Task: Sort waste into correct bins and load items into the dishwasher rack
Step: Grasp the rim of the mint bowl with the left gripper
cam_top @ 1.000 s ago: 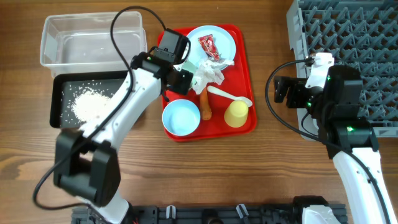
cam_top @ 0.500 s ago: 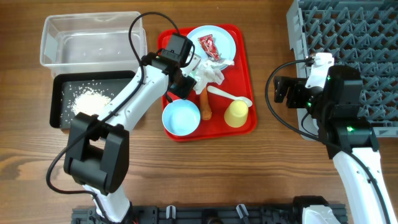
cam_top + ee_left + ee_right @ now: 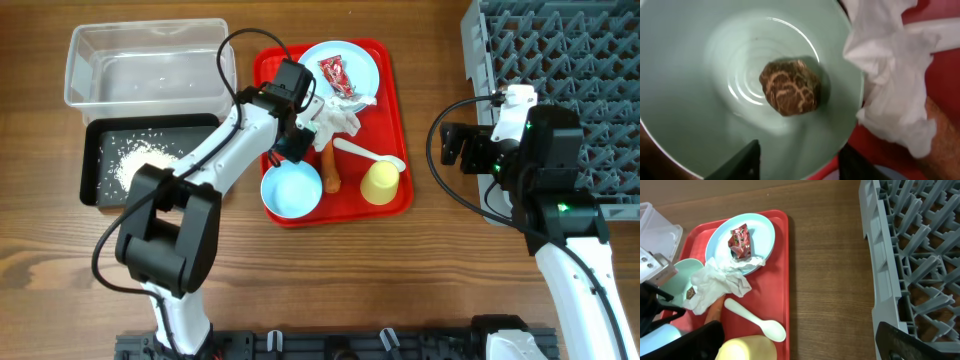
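Rice (image 3: 141, 163) lies in black tray (image 3: 89, 168), lump (image 3: 788, 86) in green bowl (image 3: 687, 75).

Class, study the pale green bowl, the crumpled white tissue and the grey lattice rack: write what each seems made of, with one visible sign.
The pale green round bowl looks like smooth, glossy plastic or melamine: soft highlights ring its inside. The crumpled white tissue is thin matte paper, with irregular folds. The grey lattice dishwasher rack seems moulded matte plastic, given its uniform ribbed pegs.

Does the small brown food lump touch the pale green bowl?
Touching: left wrist view shows the brown lump sitting on the floor of the green bowl.
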`<act>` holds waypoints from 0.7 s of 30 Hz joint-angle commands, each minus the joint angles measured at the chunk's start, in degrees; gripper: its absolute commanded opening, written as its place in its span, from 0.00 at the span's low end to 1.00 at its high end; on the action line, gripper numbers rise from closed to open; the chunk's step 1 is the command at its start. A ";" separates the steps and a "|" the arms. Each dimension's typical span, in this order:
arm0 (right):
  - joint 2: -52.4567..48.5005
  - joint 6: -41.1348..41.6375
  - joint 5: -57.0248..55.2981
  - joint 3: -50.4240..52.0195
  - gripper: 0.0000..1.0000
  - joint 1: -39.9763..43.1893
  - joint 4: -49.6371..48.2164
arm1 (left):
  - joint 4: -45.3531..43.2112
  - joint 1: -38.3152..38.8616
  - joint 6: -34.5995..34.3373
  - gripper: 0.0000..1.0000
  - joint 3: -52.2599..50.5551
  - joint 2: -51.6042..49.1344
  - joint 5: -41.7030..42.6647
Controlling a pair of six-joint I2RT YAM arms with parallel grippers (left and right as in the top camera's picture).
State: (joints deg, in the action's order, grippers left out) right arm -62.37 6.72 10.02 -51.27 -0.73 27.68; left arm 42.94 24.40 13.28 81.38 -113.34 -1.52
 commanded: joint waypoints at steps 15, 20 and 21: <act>-0.44 -0.61 -1.05 -1.55 1.00 -0.39 0.02 | -2.27 0.50 -1.84 0.10 0.37 -1.11 1.07; -0.44 -0.63 -1.05 -1.55 1.00 -0.39 0.00 | -2.86 0.50 -4.63 0.15 0.31 -1.11 1.07; -0.44 -0.66 -1.05 -1.55 1.00 -0.39 0.00 | -3.39 0.50 -4.81 0.17 0.24 -1.11 1.11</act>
State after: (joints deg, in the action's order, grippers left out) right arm -62.37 6.72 10.02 -51.27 -0.73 27.75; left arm 40.53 24.95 10.98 81.38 -113.38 -0.93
